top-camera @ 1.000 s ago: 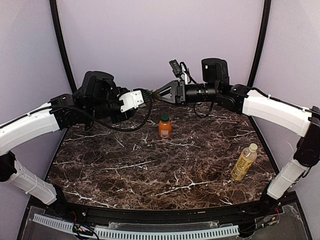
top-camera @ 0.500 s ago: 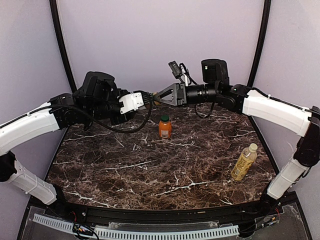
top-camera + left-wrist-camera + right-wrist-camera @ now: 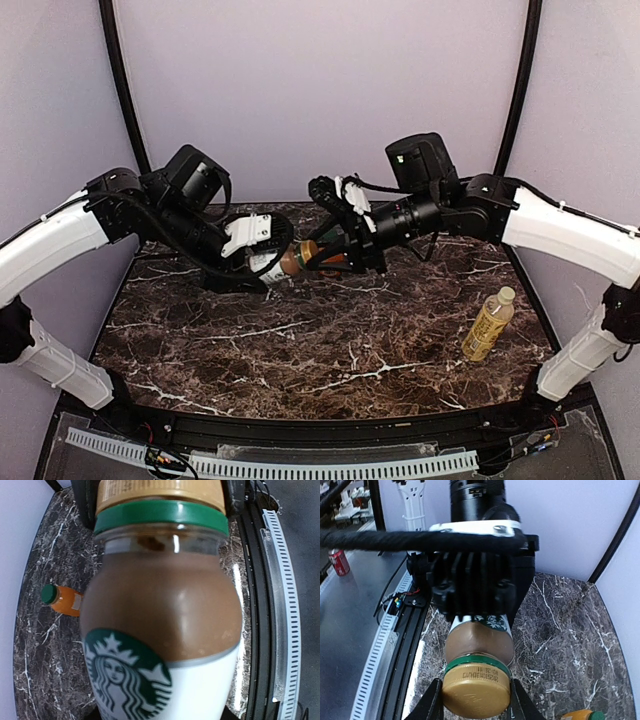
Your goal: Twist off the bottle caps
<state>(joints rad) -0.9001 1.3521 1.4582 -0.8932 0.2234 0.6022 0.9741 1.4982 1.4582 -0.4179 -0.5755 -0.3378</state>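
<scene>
My left gripper (image 3: 270, 256) is shut on the body of the clear bottle (image 3: 293, 259) with the brown drink and white label, holding it sideways above the table. The bottle fills the left wrist view (image 3: 160, 610). My right gripper (image 3: 476, 700) is shut on its tan-brown cap (image 3: 476, 687), one finger on each side, above a green band (image 3: 160, 515). The orange bottle (image 3: 65, 601) with its dark green cap (image 3: 48, 593) stands on the table behind. The yellow bottle (image 3: 487, 327) with its cream-white cap (image 3: 507, 294) stands at the right.
The dark marble table (image 3: 300, 350) has a black rail and a white slotted strip (image 3: 300, 465) along its near edge. Purple walls close in the back and sides. A red can (image 3: 339, 562) sits outside the work area.
Both arms have come down and towards the near side, but are still well above the table. They now cover the orange bottle in the top view.
</scene>
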